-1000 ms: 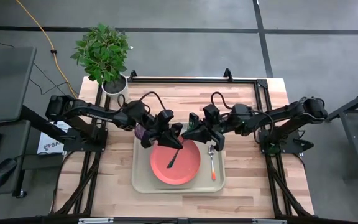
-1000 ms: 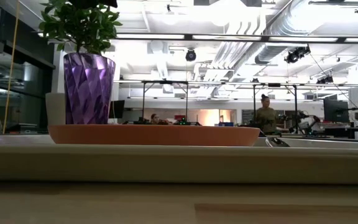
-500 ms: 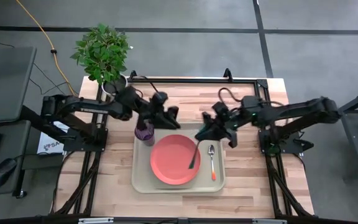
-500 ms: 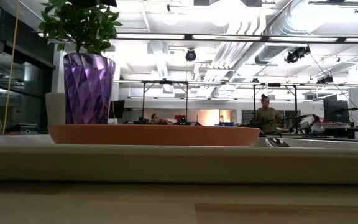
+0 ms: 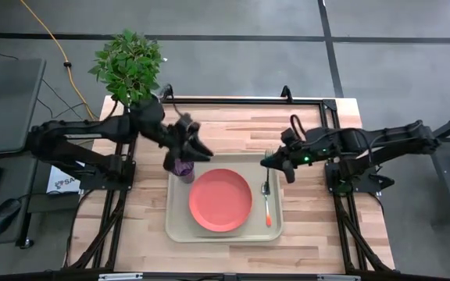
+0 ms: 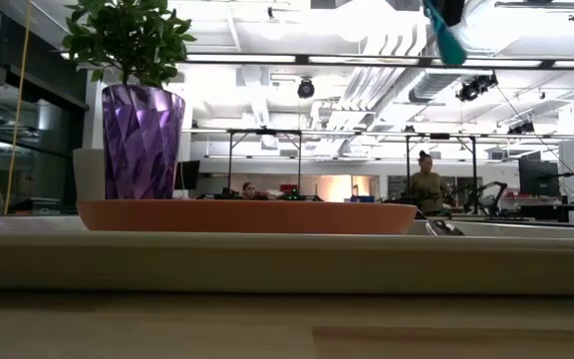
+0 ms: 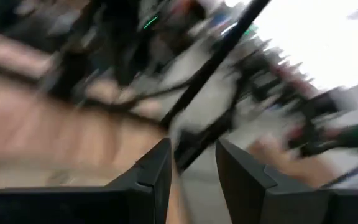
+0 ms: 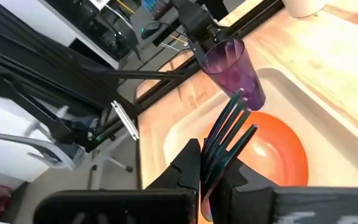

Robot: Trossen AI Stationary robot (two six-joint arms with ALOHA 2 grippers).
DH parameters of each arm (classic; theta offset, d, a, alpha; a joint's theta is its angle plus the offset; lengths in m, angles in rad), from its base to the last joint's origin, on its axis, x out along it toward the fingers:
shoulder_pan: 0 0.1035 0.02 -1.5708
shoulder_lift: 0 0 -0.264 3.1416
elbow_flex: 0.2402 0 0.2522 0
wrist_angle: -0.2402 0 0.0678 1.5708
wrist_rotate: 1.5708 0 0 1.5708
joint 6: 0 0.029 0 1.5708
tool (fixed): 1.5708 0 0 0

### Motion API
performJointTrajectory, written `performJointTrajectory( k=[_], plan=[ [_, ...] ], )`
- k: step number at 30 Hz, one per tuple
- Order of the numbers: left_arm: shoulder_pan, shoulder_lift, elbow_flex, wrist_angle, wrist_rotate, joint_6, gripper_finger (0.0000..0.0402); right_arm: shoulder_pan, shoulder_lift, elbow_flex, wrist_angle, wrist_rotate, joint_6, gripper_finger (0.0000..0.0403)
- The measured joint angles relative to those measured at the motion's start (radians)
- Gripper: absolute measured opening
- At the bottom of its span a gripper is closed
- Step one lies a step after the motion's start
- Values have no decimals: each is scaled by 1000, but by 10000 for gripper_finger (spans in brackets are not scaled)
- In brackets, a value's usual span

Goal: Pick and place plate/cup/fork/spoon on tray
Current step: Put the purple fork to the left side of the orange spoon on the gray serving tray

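Note:
The beige tray (image 5: 180, 226) lies mid-table. On it lie the orange plate (image 5: 220, 200) and the orange-handled spoon (image 5: 266, 204), and the purple cup (image 5: 183, 166) stands upright in its far left corner. My right gripper (image 5: 273, 161) hovers over the tray's far right corner, shut on the fork (image 8: 232, 124). The fork's teal handle (image 6: 446, 32) shows at the top of the low view. My left gripper (image 5: 198, 148) is open and empty, just beyond the cup on its far side; in its own wrist view (image 7: 191, 162) nothing is between the fingers. My right gripper pinches the fork between its two fingers (image 8: 188, 165), just behind the tines (image 8: 215, 158). The tines stick up beside the fingertips, across the fingers. The fork is lifted clear of the tray, and its handle end hangs below the gripper.
A potted plant (image 5: 129, 66) in a white pot (image 5: 143, 105) stands at the table's far left corner, close behind my left arm. Bare wood shows along the table's far and near sides around the tray. People stand in the room far beyond the table.
My right gripper has carried the fork from over the plate toward the table's right edge and down, to the tray's far right corner. My left gripper has drawn back from over the plate toward the far left, past the cup. Plate, cup and spoon have stayed put.

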Motion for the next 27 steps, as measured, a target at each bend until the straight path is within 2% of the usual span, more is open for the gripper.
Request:
performJointTrajectory(
  k=[4,6,9,14,16,19,23,27],
  plan=[
    [-104,-39,11,-260,-285,41,108,-7,27,0,22,21,-43,0],
    [-155,-54,0,-307,-410,24,108,-14,30,0,30,36,-58,0],
    [-242,-79,-52,-268,-568,-19,108,-25,37,0,63,42,-76,0],
    [-381,-98,-215,20,-806,-38,108,-25,47,0,138,42,-125,0],
    [-414,-96,-292,150,-851,-38,108,-25,51,0,168,42,-134,0],
    [-430,-64,-368,298,-853,-12,108,-25,53,0,199,34,-145,0],
    [-422,-23,-384,338,-848,-11,112,-25,53,0,199,32,-147,0],
    [-412,-1,-383,333,-829,37,134,-25,53,0,200,33,-131,0]
  ],
)
